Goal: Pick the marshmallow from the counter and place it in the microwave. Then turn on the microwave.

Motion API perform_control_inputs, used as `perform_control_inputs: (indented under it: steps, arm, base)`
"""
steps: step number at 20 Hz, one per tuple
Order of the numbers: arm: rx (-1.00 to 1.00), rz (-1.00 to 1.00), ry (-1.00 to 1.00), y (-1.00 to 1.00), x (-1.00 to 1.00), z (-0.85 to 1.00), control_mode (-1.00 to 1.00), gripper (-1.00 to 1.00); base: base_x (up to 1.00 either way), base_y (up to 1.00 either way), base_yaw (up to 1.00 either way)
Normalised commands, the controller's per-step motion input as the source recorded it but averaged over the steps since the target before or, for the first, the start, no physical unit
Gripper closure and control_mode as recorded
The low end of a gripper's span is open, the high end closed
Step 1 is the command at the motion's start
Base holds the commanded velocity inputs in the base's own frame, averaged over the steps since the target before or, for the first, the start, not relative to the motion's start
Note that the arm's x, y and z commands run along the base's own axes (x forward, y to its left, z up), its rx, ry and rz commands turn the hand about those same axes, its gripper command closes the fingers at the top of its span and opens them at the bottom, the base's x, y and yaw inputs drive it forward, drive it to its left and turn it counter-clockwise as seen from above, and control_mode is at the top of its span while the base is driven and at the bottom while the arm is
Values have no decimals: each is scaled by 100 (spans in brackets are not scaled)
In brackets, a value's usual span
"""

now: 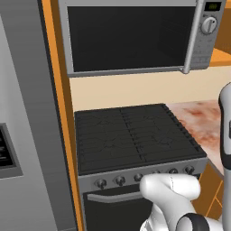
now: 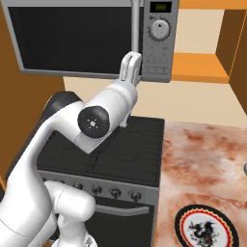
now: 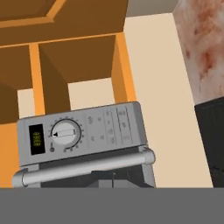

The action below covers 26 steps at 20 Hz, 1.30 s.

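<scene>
One step seems left: the microwave (image 2: 91, 36) door looks shut at upper left, marshmallow presumably inside though I can't see it, and the pincer (image 2: 130, 67), fingers together, sits by the handle (image 2: 136, 29) near the dial (image 2: 159, 30).

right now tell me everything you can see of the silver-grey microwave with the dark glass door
The silver-grey microwave with dark glass door hangs above the black stovetop, beside orange shelving. Its door looks shut. A long grey bar handle runs vertically between the door and the control panel, which carries a small digital display, a round white dial and faint buttons. The gripper, jaws shut, is raised just before the handle.
</scene>
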Motion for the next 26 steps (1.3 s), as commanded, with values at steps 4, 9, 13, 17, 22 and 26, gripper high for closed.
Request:
perform_control_inputs:
  steps: [4,9,13,17,22,26]
  arm:
    - [4,0,-8,0,0,-2,-100,100]
    - [3,0,-5,0,0,-4,-100,100]
    - [3,0,-3,0,1,-4,-100,100]
    - [4,0,0,0,2,-2,-100,100]
    - [3,0,0,-1,1,0,-100,100]
    - [3,0,0,-3,2,-3,-100,100]
  base:
    - [0,0,0]
    - [0,0,0]
    - [0,0,0]
    - [0,0,0]
    - [0,0,0]
    - [0,0,0]
